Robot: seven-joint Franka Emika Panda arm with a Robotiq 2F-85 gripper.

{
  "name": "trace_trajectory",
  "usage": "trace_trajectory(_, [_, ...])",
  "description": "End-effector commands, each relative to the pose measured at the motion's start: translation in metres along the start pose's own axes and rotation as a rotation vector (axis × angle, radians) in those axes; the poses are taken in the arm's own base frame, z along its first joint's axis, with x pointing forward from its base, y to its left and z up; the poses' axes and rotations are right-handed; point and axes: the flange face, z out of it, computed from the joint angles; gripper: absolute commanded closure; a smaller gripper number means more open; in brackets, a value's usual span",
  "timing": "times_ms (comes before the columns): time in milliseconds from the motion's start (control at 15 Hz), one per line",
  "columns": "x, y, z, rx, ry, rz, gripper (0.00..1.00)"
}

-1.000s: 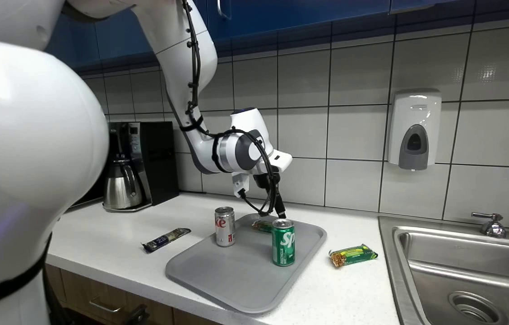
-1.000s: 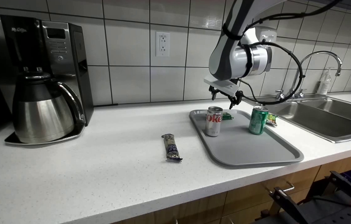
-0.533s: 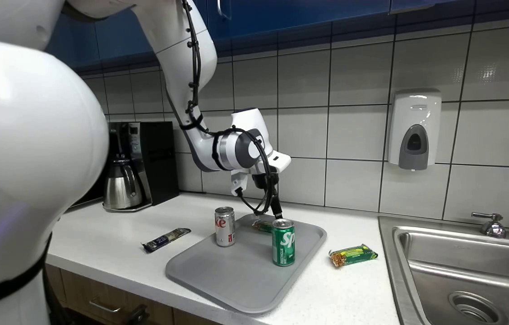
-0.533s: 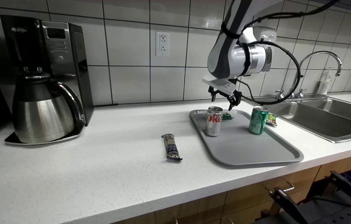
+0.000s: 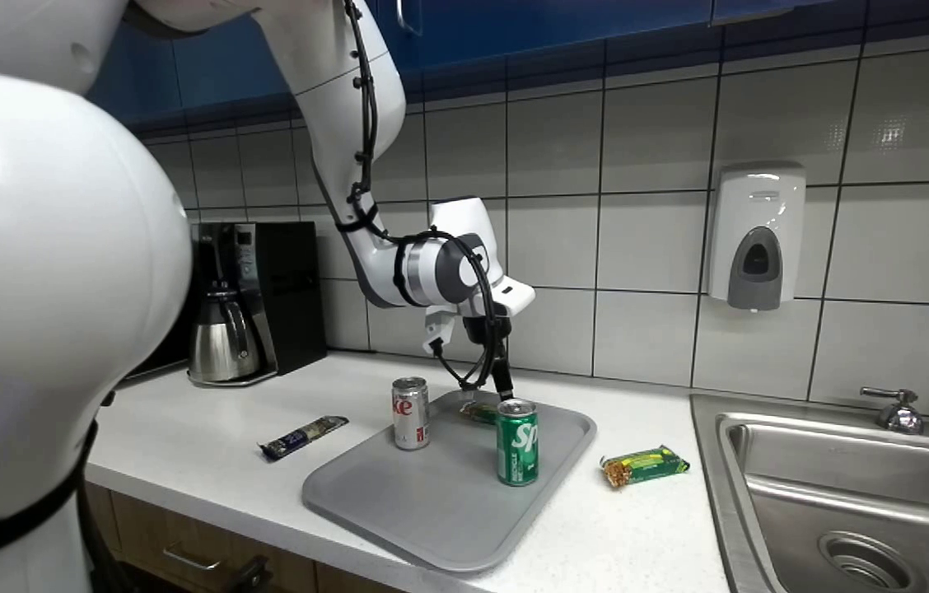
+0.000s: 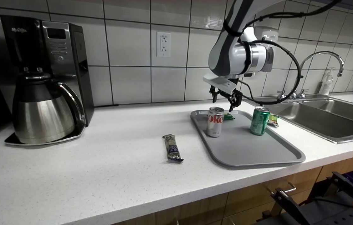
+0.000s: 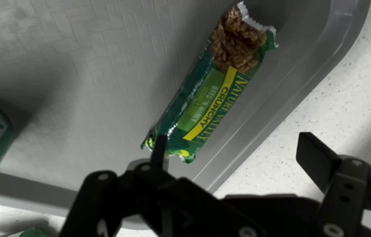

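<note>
Since a second ago the gripper (image 6: pixel 222 105) shifts slightly toward nine o'clock at its tips in both exterior views; the gray tray (image 6: pixel 245 156), silver can (image 6: pixel 215 125) and green can (image 6: pixel 259 122) keep position.

Jaws: spread wide, nothing gripped. The green wrapped bar (image 7: pixel 205 102) lies inside a corner of the tray, aligned one o'clock to seven o'clock in the wrist view. One finger (image 7: pixel 159 149) overlaps the bar's seven-o'clock end there, while the opposite finger (image 7: pixel 317 161) appears over the counter (image 7: pixel 281 158), outside the tray's rim. From where I stand, the silver can hides part of the bar, so fingertip clearance is hard to judge.

Fault conditions, as judged: descent at this offset could press one finger onto the bar and crush it. Closure before realignment could catch the rim instead, dragging the tray and toppling either can. The cable loop (image 6: pixel 300 76) hangs at twelve o'clock of the green can in an exterior view; a low swing could snag that can and tip it over.
</note>
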Motion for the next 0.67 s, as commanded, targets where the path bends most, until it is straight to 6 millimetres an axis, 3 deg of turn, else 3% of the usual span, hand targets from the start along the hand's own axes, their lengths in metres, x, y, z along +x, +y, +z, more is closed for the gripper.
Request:
trace_trajectory(0, [0.0049,-0.0056,-0.0069,0.001,-0.040,0.028,0.00])
trace_trajectory(600, [0.0007,-0.0125,-0.0061,0.013,-0.064,0.030,0.00])
